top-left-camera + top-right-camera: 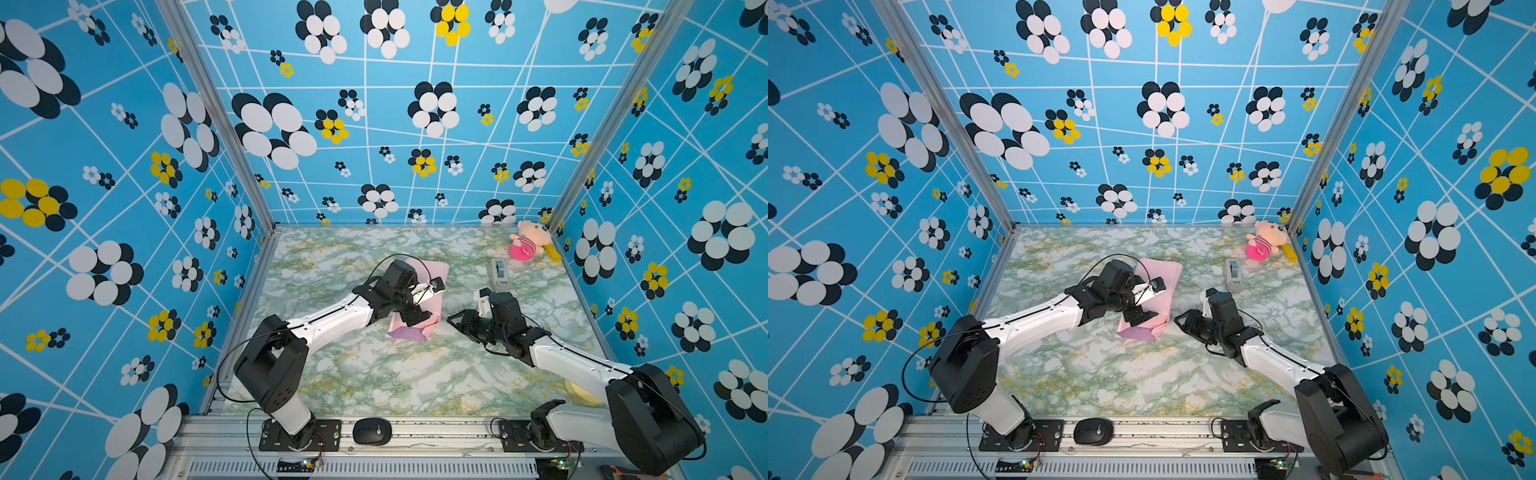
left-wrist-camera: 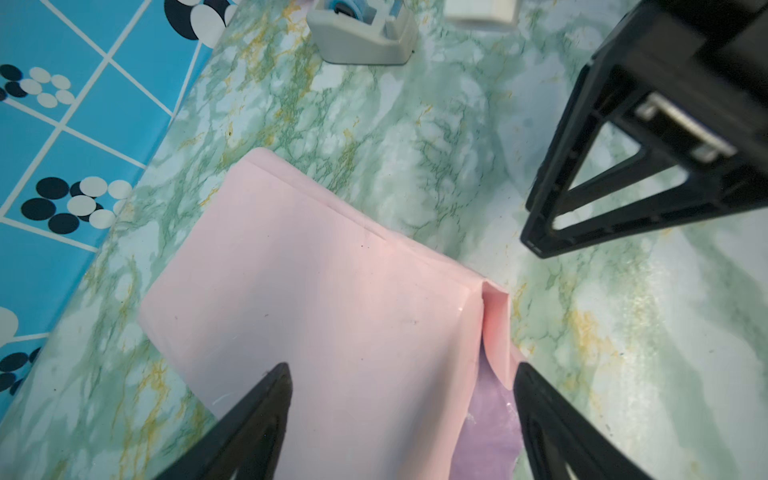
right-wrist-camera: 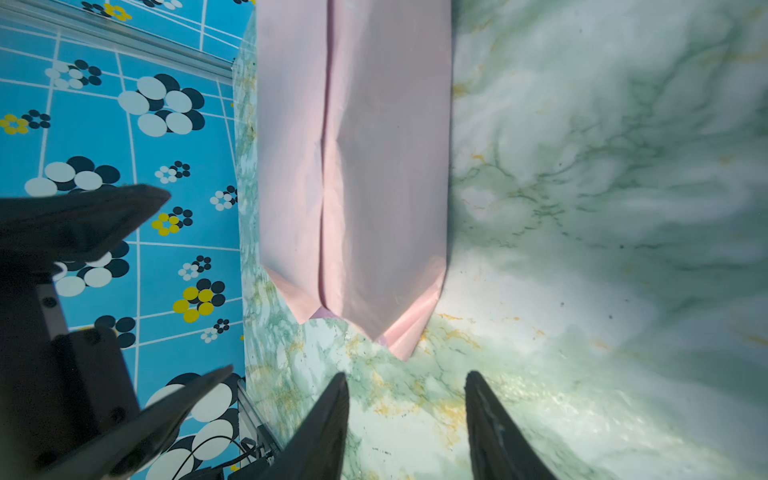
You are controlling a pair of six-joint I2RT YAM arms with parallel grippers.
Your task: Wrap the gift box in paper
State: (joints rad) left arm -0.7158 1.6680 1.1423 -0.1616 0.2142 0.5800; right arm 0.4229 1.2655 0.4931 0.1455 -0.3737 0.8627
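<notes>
The paper (image 2: 332,291) lies folded, probably hiding the box; left end effector (image 2: 402,368) hangs open above it, right end effector (image 3: 406,374), open and empty, faces its pointed end for folding.

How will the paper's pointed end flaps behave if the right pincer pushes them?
Probably floppy: the paper looks thin, and its end flaps stand loose with lilac showing underneath. They will likely spring back along their creases unless held down. The paper may also slide as a whole, since the table looks glossy.
</notes>
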